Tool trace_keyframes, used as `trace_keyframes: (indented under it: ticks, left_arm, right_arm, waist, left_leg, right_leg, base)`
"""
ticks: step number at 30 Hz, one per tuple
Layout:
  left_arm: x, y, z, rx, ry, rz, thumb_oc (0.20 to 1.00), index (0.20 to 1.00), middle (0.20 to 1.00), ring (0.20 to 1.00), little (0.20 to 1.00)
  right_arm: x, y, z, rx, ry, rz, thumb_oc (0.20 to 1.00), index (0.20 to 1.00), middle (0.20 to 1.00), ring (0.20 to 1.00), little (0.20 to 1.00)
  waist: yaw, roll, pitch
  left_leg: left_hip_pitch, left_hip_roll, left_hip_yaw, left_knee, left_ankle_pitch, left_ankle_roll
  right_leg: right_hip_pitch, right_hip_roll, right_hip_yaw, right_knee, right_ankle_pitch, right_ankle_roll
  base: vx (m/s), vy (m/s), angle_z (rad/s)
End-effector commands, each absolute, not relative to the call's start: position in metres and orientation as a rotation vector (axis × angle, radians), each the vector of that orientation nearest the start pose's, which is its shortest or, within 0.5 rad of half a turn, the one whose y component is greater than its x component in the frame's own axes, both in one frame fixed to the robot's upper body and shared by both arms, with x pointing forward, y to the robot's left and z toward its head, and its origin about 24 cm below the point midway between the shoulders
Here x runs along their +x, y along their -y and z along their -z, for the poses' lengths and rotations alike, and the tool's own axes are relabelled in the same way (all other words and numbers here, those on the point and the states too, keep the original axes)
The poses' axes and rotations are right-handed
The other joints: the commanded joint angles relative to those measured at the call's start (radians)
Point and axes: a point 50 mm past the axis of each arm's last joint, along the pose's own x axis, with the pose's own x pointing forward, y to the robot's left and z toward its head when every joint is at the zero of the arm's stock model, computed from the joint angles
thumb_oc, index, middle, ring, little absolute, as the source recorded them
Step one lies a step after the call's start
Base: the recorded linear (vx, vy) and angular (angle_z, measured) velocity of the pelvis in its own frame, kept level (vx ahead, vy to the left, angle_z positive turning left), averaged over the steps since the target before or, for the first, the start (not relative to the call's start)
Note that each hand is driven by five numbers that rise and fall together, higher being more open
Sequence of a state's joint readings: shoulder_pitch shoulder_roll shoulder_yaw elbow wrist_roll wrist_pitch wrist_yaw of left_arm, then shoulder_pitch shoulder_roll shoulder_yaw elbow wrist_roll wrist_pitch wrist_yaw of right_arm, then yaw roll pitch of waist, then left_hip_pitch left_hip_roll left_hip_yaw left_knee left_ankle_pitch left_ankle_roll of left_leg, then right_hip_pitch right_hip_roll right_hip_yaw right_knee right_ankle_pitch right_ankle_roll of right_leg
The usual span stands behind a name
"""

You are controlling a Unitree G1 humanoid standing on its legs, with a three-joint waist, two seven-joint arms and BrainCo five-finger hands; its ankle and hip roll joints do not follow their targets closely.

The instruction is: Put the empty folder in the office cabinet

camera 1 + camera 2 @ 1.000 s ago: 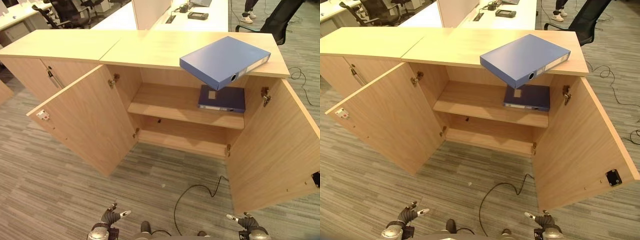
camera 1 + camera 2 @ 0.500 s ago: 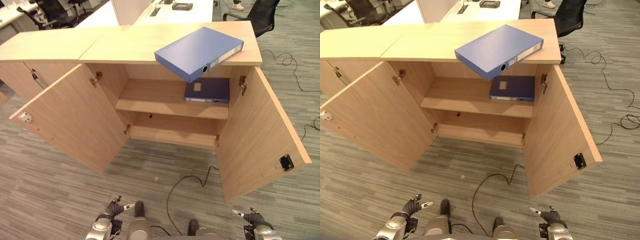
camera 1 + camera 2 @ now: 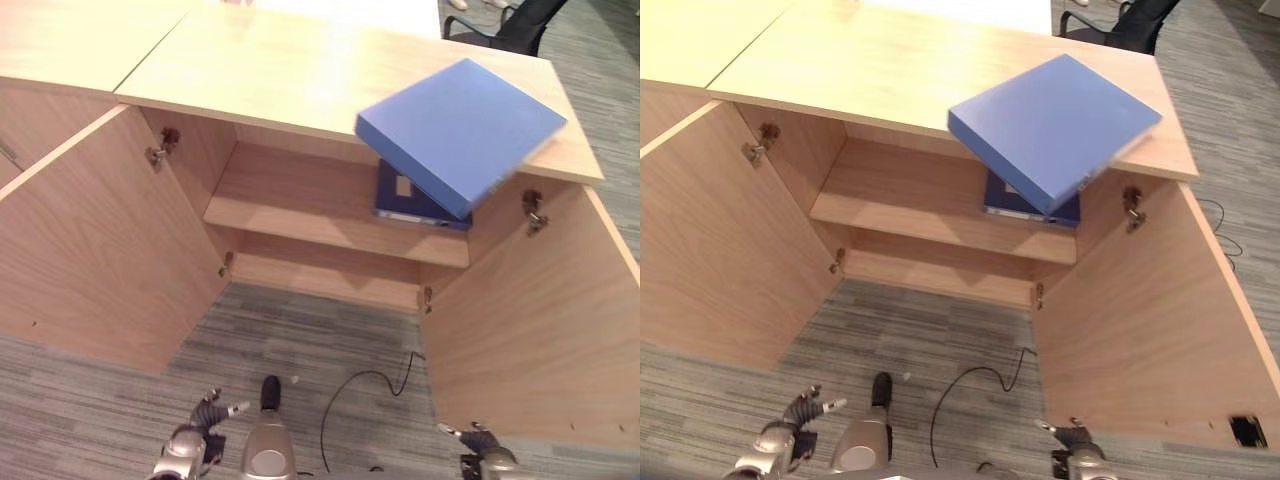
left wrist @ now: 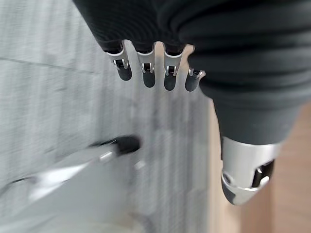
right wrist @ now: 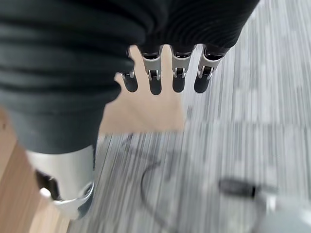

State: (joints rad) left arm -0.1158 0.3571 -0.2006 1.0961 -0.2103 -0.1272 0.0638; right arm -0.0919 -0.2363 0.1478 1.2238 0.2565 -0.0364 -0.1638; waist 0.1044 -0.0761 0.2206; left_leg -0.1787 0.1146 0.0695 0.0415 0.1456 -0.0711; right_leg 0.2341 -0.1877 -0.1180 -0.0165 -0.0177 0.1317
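Observation:
A large blue folder (image 3: 460, 130) lies flat on the wooden cabinet's top (image 3: 280, 70), at the right, with one corner jutting past the front edge. Under it a second, darker blue folder (image 3: 398, 198) rests on the upper shelf (image 3: 290, 205) at its right end. Both cabinet doors stand wide open. My left hand (image 3: 190, 445) hangs low over the carpet, far below the cabinet, its fingers (image 4: 146, 73) straight and holding nothing. My right hand (image 3: 480, 462) hangs just as low by the right door, fingers (image 5: 165, 73) straight and empty.
The left door (image 3: 90, 250) and the right door (image 3: 540, 310) swing out toward me on either side of the opening. The lower shelf (image 3: 320, 280) is bare. A neighbouring cabinet (image 3: 60, 40) adjoins on the left. An office chair (image 3: 510, 20) stands behind the cabinet at the right.
The whole picture has shifted and the cabinet looks larger, so the camera has moved closer. The folders lie as before. Both hands stay low and empty.

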Motion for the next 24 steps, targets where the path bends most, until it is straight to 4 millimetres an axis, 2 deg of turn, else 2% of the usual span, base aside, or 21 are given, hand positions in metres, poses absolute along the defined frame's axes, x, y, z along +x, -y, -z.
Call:
trace_keyframes:
  ticks: [1, 4, 5, 6, 7, 8, 9, 10, 12, 13, 14, 15, 17, 18, 24]
  left_arm:
    - [0.166, -0.271, 0.116, 0.309, -0.831, -0.174, 1.000, 1.000, 1.000, 1.000, 1.000]
    - [0.174, -0.276, 0.109, 0.321, -0.798, -0.180, 1.000, 1.000, 1.000, 1.000, 1.000]
    - [0.176, -0.277, 0.107, 0.325, -0.789, -0.179, 1.000, 1.000, 1.000, 1.000, 1.000]
    - [0.176, -0.277, 0.107, 0.325, -0.788, -0.179, 1.000, 1.000, 1.000, 1.000, 1.000]
    - [0.177, -0.277, 0.106, 0.328, -0.783, -0.176, 1.000, 1.000, 1.000, 1.000, 1.000]
    - [0.179, -0.274, 0.106, 0.329, -0.775, -0.165, 1.000, 1.000, 1.000, 1.000, 1.000]
    - [0.180, -0.272, 0.106, 0.324, -0.771, -0.164, 1.000, 1.000, 1.000, 1.000, 1.000]
    - [0.182, -0.271, 0.105, 0.323, -0.765, -0.161, 1.000, 1.000, 1.000, 1.000, 1.000]
    - [0.181, -0.270, 0.106, 0.322, -0.768, -0.157, 1.000, 1.000, 1.000, 1.000, 1.000]
    - [0.182, -0.267, 0.107, 0.328, -0.773, -0.143, 1.000, 1.000, 1.000, 1.000, 1.000]
    - [0.180, -0.268, 0.111, 0.363, -0.809, -0.143, 1.000, 1.000, 1.000, 1.000, 1.000]
    - [0.181, -0.264, 0.111, 0.364, -0.797, -0.120, 1.000, 1.000, 1.000, 1.000, 1.000]
    - [0.180, -0.260, 0.113, 0.353, -0.797, -0.110, 1.000, 1.000, 1.000, 1.000, 1.000]
    - [0.171, -0.255, 0.120, 0.316, -0.825, -0.116, 1.000, 1.000, 1.000, 1.000, 1.000]
    - [0.155, -0.249, 0.129, 0.323, -0.880, -0.086, 1.000, 1.000, 1.000, 1.000, 1.000]
  right_arm:
    - [0.162, 0.260, 0.129, -0.199, -0.947, 0.343, 1.000, 1.000, 1.000, 1.000, 1.000]
    - [0.170, 0.257, 0.126, -0.173, -0.924, 0.344, 1.000, 1.000, 1.000, 1.000, 1.000]
    - [0.174, 0.256, 0.124, -0.173, -0.909, 0.344, 1.000, 1.000, 1.000, 1.000, 1.000]
    - [0.175, 0.256, 0.124, -0.173, -0.909, 0.344, 1.000, 1.000, 1.000, 1.000, 1.000]
    - [0.177, 0.256, 0.123, -0.172, -0.901, 0.342, 1.000, 1.000, 1.000, 1.000, 1.000]
    - [0.180, 0.254, 0.122, -0.168, -0.889, 0.335, 1.000, 1.000, 1.000, 1.000, 1.000]
    - [0.180, 0.253, 0.122, -0.166, -0.887, 0.335, 1.000, 1.000, 1.000, 1.000, 1.000]
    - [0.179, 0.253, 0.122, -0.164, -0.889, 0.336, 1.000, 1.000, 1.000, 1.000, 1.000]
    - [0.178, 0.254, 0.123, -0.164, -0.893, 0.337, 1.000, 1.000, 1.000, 1.000, 1.000]
    - [0.173, 0.256, 0.125, -0.172, -0.908, 0.345, 1.000, 1.000, 1.000, 1.000, 1.000]
    - [0.169, 0.263, 0.125, -0.210, -0.925, 0.364, 1.000, 1.000, 1.000, 1.000, 1.000]
    - [0.166, 0.263, 0.126, -0.197, -0.939, 0.368, 1.000, 1.000, 1.000, 1.000, 1.000]
    - [0.164, 0.264, 0.127, -0.194, -0.942, 0.368, 1.000, 1.000, 1.000, 1.000, 1.000]
    - [0.154, 0.269, 0.129, -0.191, -0.962, 0.389, 1.000, 1.000, 1.000, 1.000, 1.000]
    - [0.148, 0.275, 0.129, -0.207, -0.972, 0.392, 1.000, 1.000, 1.000, 1.000, 1.000]
  waist:
    - [0.037, 0.034, -0.032]
    - [0.033, 0.030, -0.017]
    - [0.025, 0.039, -0.004]
    - [0.026, 0.038, -0.004]
    - [0.020, 0.049, 0.003]
    - [0.003, 0.069, 0.011]
    - [-0.013, 0.081, 0.020]
    - [-0.024, 0.087, 0.026]
    - [-0.030, 0.088, 0.029]
    - [-0.044, 0.086, 0.032]
    - [-0.060, 0.078, 0.038]
    - [-0.061, 0.074, 0.033]
    - [-0.060, 0.071, 0.027]
    - [-0.064, 0.080, -0.004]
    - [-0.074, 0.096, -0.032]
  left_leg:
    - [-0.120, 0.122, -0.043, 0.117, -0.043, -0.074]
    - [-0.088, 0.095, -0.023, 0.114, -0.085, -0.033]
    - [-0.074, 0.089, -0.013, 0.111, -0.096, -0.020]
    - [-0.074, 0.088, -0.011, 0.111, -0.096, -0.019]
    - [-0.061, 0.085, -0.004, 0.104, -0.102, -0.009]
    - [-0.027, 0.067, 0.002, 0.083, -0.115, 0.011]
    - [-0.001, 0.052, -0.001, 0.067, -0.118, 0.020]
    - [0.024, 0.035, -0.007, 0.052, -0.121, 0.027]
    - [0.039, 0.025, -0.008, 0.047, -0.125, 0.028]
    - [0.084, -0.002, -0.007, 0.021, -0.138, 0.030]
    - [0.113, -0.026, -0.008, 0.001, -0.147, 0.027]
    - [0.110, -0.040, -0.016, 0.004, -0.152, 0.028]
    - [0.122, -0.051, -0.015, 0.000, -0.157, 0.029]
    - [0.154, -0.065, -0.013, -0.032, -0.157, 0.025]
    - [0.210, -0.061, -0.013, -0.081, -0.152, 0.013]
  right_leg:
    - [-0.024, -0.068, -0.010, 0.070, -0.104, 0.091]
    - [-0.113, -0.089, -0.016, 0.208, 0.002, 0.100]
    - [-0.154, -0.104, -0.038, 0.265, 0.066, 0.102]
    - [-0.156, -0.105, -0.036, 0.267, 0.066, 0.104]
    - [-0.180, -0.115, -0.063, 0.308, 0.087, 0.101]
    - [-0.233, -0.089, -0.078, 0.379, 0.078, 0.100]
    - [-0.272, -0.050, -0.062, 0.408, 0.051, 0.093]
    - [-0.295, -0.017, -0.059, 0.401, 0.019, 0.086]
    - [-0.300, -0.004, -0.067, 0.374, 0.003, 0.085]
    - [-0.304, 0.025, -0.093, 0.269, -0.039, 0.061]
    - [-0.295, 0.035, -0.088, 0.144, -0.034, 0.044]
    - [-0.271, 0.038, -0.072, 0.099, -0.036, 0.047]
    - [-0.256, 0.038, -0.065, 0.078, -0.026, 0.042]
    - [-0.208, 0.038, -0.056, 0.020, -0.010, 0.034]
    - [-0.148, 0.035, -0.058, -0.044, 0.006, 0.036]
  base:
    - [0.07, 0.270, -0.36]
    - [0.03, 0.280, -0.17]
    - [-0.03, 0.200, 0.09]
    - [-0.04, 0.208, 0.01]
    - [0.03, 0.338, -0.02]
    - [0.07, 0.453, -0.01]
    - [0.13, 0.429, 0.00]
    - [0.14, 0.238, -0.03]
    - [0.13, 0.099, 0.03]
    - [0.23, 0.061, 0.13]
    - [0.26, 0.070, 0.19]
    - [0.17, 0.030, 0.12]
    - [0.13, 0.019, 0.55]
    - [0.16, 0.013, 0.65]
    - [0.11, -0.022, 0.03]
